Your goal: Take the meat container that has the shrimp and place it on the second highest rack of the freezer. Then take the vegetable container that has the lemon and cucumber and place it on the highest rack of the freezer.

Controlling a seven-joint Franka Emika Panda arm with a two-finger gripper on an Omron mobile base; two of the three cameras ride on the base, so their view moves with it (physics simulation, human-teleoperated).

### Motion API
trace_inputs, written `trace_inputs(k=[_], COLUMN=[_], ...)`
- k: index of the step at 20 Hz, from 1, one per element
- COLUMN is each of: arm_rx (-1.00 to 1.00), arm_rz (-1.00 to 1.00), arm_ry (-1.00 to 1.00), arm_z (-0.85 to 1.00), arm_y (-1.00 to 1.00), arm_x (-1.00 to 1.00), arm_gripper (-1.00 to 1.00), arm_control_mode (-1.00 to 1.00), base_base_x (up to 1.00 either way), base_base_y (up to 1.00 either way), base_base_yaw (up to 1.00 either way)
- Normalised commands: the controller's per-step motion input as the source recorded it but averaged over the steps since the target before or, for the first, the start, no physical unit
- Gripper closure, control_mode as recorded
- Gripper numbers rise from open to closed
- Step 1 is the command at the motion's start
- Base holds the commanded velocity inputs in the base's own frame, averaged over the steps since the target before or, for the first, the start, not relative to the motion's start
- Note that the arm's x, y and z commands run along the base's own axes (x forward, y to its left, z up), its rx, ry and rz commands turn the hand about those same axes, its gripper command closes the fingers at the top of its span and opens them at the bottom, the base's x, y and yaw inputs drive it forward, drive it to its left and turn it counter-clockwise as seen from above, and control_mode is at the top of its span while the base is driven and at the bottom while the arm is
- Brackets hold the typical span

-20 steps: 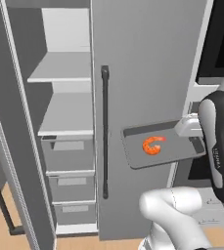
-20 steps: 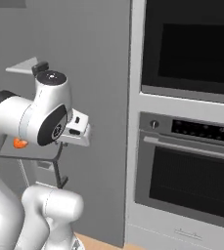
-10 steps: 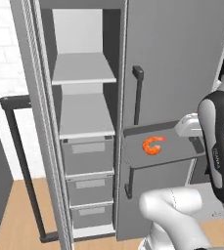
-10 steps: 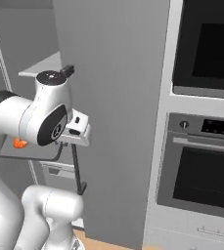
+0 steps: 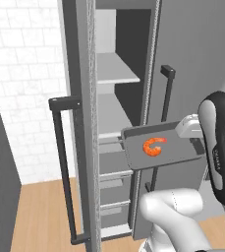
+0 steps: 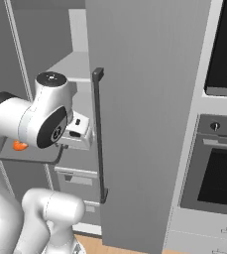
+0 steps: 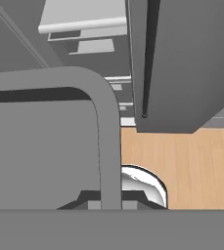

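Jaws are clamped on the rim of the meat container (image 5: 165,149), so I'm holding that flat, matte grey, round-cornered tray level in front of the open freezer (image 5: 119,123). Glossy orange shrimp (image 5: 153,146) sits curled mid-tray. My own arm hides the grip itself, and I can't spot any readable labels anywhere.

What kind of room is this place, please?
Most likely a home kitchen, rendered in simulation. A tall freezer stands open, showing pale shelves and drawers, a built-in wall oven sits beside it, and the floor is wood.
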Motion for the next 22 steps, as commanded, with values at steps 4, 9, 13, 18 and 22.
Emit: trace_inputs(k=[4, 9, 13, 18, 22], arm_rx=[0.0, 0.0, 0.0, 0.0, 0.12], arm_rz=[-0.06, -0.31, -0.31, -0.35, -0.37], arm_ry=[0.0, 0.0, 0.0, 0.02, 0.0], arm_z=[-0.04, -0.24, -0.17, -0.28, -0.46], arm_y=[0.07, 0.23, 0.25, 0.13, 0.41], arm_x=[0.0, 0.0, 0.13, 0.69, 0.64], arm_gripper=[1.0, 1.0, 1.0, 1.0, 1.0], arm_control_mode=[-1.0, -1.0, -1.0, -1.0, -1.0], base_base_x=[0.01, 0.0, 0.0, 0.0, 0.0], base_base_y=[0.29, 0.0, 0.0, 0.0, 0.0], base_base_yaw=[-0.13, 0.0, 0.0, 0.0, 0.0])
